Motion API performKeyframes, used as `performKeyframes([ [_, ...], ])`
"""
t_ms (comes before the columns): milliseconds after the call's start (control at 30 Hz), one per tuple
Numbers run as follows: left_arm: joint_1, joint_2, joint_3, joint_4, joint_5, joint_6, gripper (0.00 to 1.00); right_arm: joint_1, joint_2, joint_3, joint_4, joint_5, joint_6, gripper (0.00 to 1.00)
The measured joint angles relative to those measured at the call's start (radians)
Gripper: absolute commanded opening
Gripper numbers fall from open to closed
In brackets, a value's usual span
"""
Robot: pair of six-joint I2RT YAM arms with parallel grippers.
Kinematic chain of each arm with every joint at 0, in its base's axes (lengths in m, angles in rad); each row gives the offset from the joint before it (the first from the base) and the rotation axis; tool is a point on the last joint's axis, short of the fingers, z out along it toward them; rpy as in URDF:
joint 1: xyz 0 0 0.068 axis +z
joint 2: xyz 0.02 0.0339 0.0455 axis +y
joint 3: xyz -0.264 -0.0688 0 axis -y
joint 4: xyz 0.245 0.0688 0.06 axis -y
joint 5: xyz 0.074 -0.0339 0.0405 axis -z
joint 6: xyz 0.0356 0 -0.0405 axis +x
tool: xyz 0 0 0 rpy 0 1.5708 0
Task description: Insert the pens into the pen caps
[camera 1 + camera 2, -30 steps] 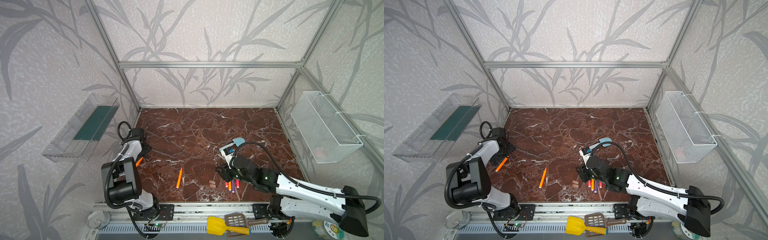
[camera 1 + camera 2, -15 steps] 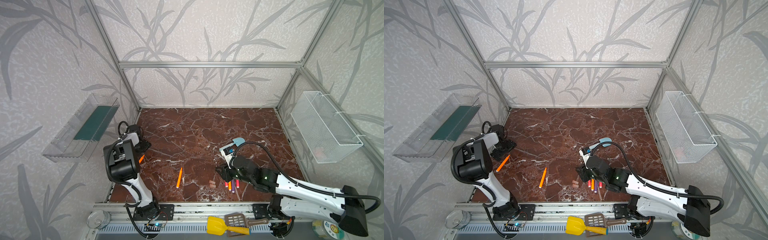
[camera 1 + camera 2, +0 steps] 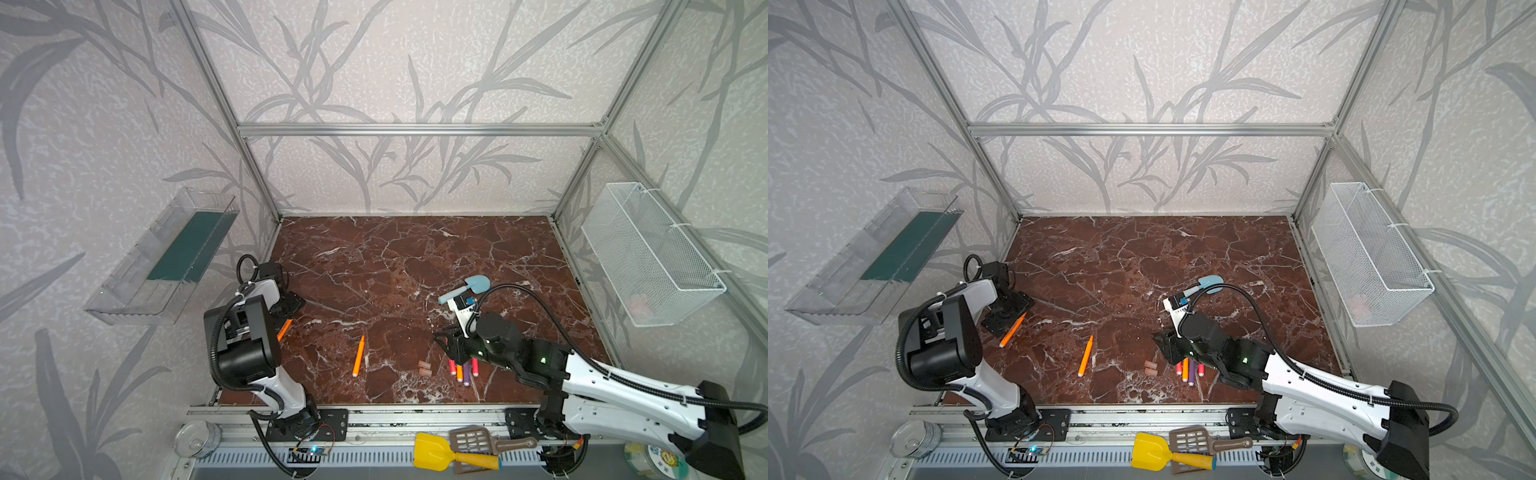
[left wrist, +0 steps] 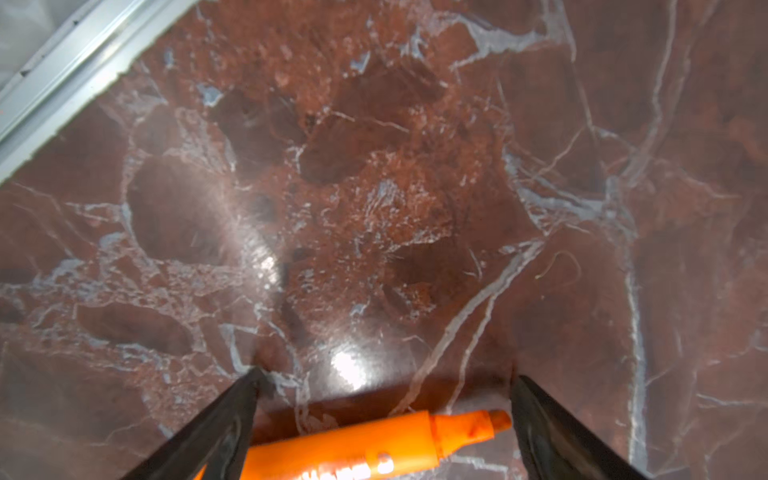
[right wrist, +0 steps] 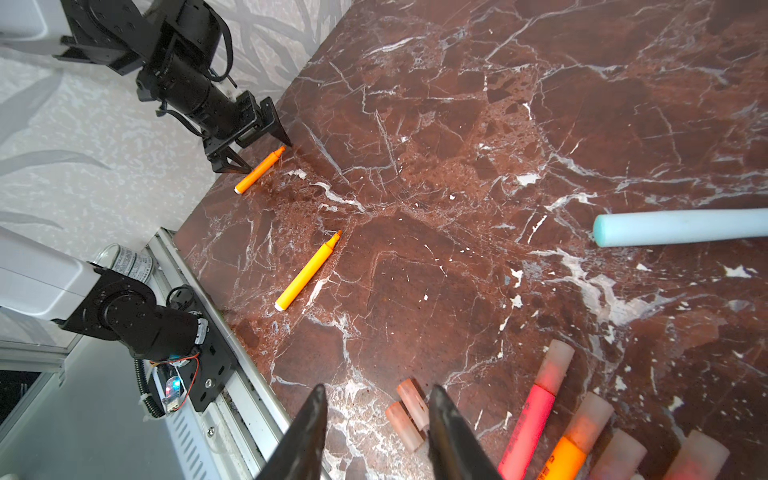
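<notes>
Four capped pens (image 5: 536, 415) lie side by side near the right gripper (image 5: 377, 387), whose jaws hang apart and empty over two loose caps (image 5: 411, 399). The left gripper (image 4: 388, 374), wide open, straddles an orange pen (image 4: 353, 449) at the left edge of the table (image 3: 415, 257); another bare pen (image 5: 307, 272) lies mid-table. Two pens, it seems, remain to be capped

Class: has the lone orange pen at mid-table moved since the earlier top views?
No. The orange pen keeps its spot and slant, left of the two loose pen caps.
</notes>
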Motion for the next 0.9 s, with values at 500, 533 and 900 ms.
performKeyframes([
  [500, -0.187, -0.048, -0.026, -0.092, -0.061, 0.038, 0.89, 0.003, -0.111, -0.038, -0.016, 0.000, 0.008, 0.40],
  [533, -0.204, -0.053, -0.029, -0.107, -0.070, 0.038, 0.92, 0.003, -0.120, -0.039, -0.018, 0.000, 0.008, 0.40],
  [900, -0.307, -0.103, -0.051, -0.211, -0.129, 0.010, 0.83, 0.003, -0.190, -0.053, -0.045, 0.000, 0.013, 0.41],
])
